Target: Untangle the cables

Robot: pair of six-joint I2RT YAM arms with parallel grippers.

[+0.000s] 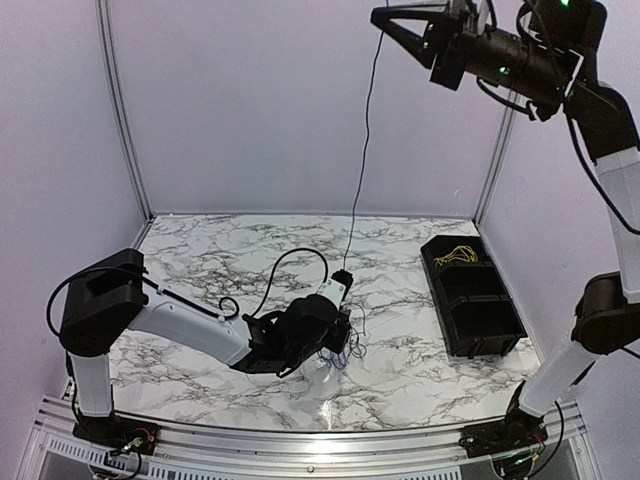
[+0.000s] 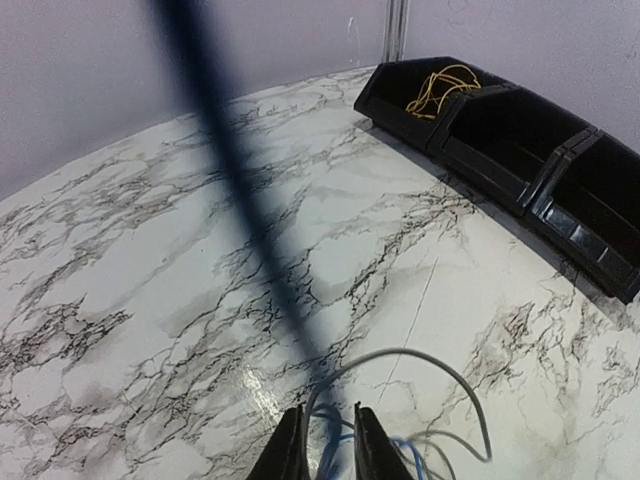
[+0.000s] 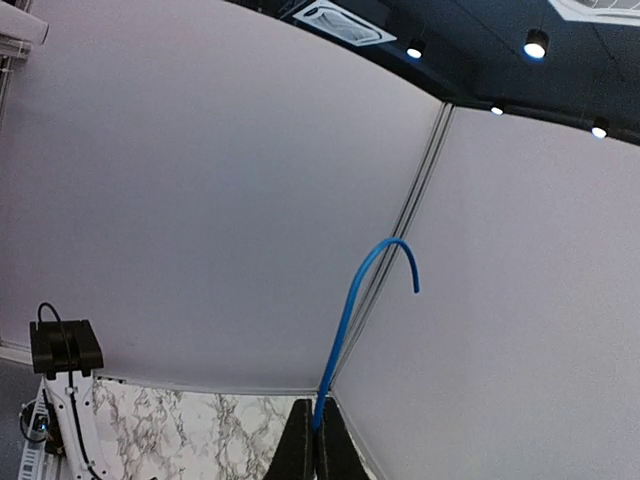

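While yellow cable [image 2: 435, 88] lies in the bin [image 2: 560, 170] (far compartment), left end effector [image 2: 329, 410] and right end effector [image 3: 316, 440] pinch blue cable [image 3: 344, 320].

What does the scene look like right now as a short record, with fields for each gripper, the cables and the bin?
left gripper: low over the table, jaws narrow with blue strands between them; grip unclear
right gripper: raised high, shut on the blue cable
blue cable: hangs stretched from the right gripper down toward the left gripper
tangle: thin blue and grey wires on the table at the left gripper
yellow cable: lies in the far end compartment of the bin
bin: black, on the table's right side, other compartments look empty
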